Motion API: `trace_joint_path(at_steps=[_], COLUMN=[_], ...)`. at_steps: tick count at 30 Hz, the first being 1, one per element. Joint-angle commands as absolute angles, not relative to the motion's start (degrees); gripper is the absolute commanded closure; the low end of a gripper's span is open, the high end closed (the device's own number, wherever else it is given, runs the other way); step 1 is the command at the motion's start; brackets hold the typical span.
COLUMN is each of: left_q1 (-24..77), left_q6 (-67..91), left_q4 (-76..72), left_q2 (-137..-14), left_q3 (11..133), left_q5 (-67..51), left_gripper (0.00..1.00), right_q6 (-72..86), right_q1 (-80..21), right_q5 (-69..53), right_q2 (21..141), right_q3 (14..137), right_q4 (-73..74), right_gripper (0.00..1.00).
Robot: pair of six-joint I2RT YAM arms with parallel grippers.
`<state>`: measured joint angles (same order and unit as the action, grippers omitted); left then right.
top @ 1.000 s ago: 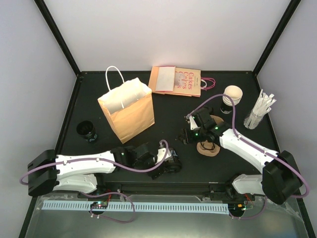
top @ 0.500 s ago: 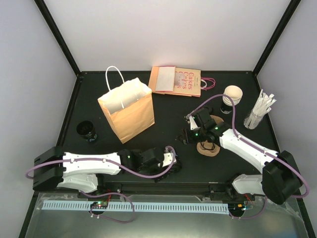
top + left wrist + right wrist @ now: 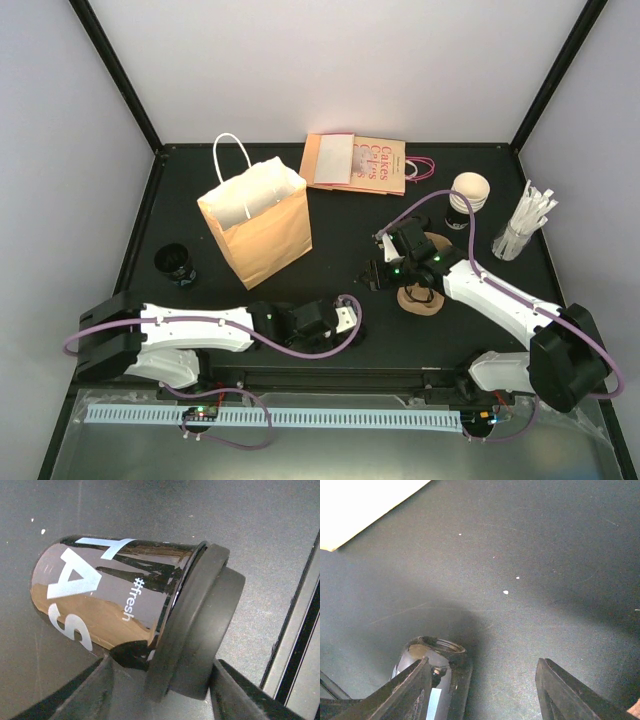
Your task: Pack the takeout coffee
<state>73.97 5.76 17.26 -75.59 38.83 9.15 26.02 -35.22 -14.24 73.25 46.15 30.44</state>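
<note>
The black desk [image 3: 330, 215] takes up the middle of the overhead view. At 10 o'clock stands an open brown bag [image 3: 262, 235] with a white handle. Flat printed bags [image 3: 355, 163] lie at 12. A brown carrier [image 3: 428, 297] at 4 is mostly hidden under the right arm.

The left hand [image 3: 162, 682] is low at 6 o'clock, by the near edge. From above, it covers the cup [image 3: 120, 595]. Its wrist view shows the cup lying on its side on the desk, white lettering up and the lid [image 3: 195, 630] on. The fingers flank the lidded end and are cut off at the bottom of that view. Whether they press on it I cannot tell.

The right hand [image 3: 482, 680] sits just 3 o'clock of centre, its fingers apart over bare desk. A glossy black thing [image 3: 432, 657] with a round rim lies against one finger. It is cut off, and I cannot make out what it is.

Straws [image 3: 525, 220] stand in a holder at 2 o'clock, beside an open cup [image 3: 468, 192], cream inside. A dark cup [image 3: 175, 262] sits at 9, its details too small to read.
</note>
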Motion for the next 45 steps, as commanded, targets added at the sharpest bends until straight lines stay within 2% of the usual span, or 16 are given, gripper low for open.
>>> trace_joint_path(at_steps=[1,5,8,22,26,31,36,41,45], left_q1=[74.4,74.4,74.4,74.1,72.7,67.5,58.2,47.6,43.4], left_q6=[6.5,6.8,7.0,8.8,10.0,13.8,19.4,23.3,25.9], left_q4=[17.7,17.3,17.4,20.2,24.3,30.0,35.9,40.9,44.1], left_q2=[-74.5,-73.9,-74.1,-69.9,-68.8,-67.9,-67.0,-68.7,-70.1], left_q3=[40.8,40.7,41.1,43.6,46.3,50.4,52.6,54.4,55.1], left_q5=[10.8,10.2,9.9,8.3,4.1,-4.5,-13.9,-28.2,-32.1], left_gripper=[0.5,0.65,0.7,0.71,0.71,0.71,0.71,0.78,0.78], right_q6=[26.2,26.2,26.2,26.0,25.3,25.1,25.0,24.4,24.1], right_q1=[-34.9,-34.9,-34.9,-34.9,-34.8,-33.8,-32.0,-31.8,-31.8], right_q5=[-14.6,-14.8,-14.7,-13.9,-12.3,-10.5,-10.2,-11.7,-12.6], right_q2=[73.3,73.3,73.2,72.5,72.7,73.0,72.3,71.8,71.8], right_q3=[46.1,46.2,46.1,45.6,47.1,49.3,50.3,51.7,52.0], right_q4=[29.8,29.8,29.9,30.3,31.5,32.8,33.4,33.7,33.7], right_gripper=[0.4,0.4,0.4,0.4,0.4,0.4,0.4,0.39,0.39])
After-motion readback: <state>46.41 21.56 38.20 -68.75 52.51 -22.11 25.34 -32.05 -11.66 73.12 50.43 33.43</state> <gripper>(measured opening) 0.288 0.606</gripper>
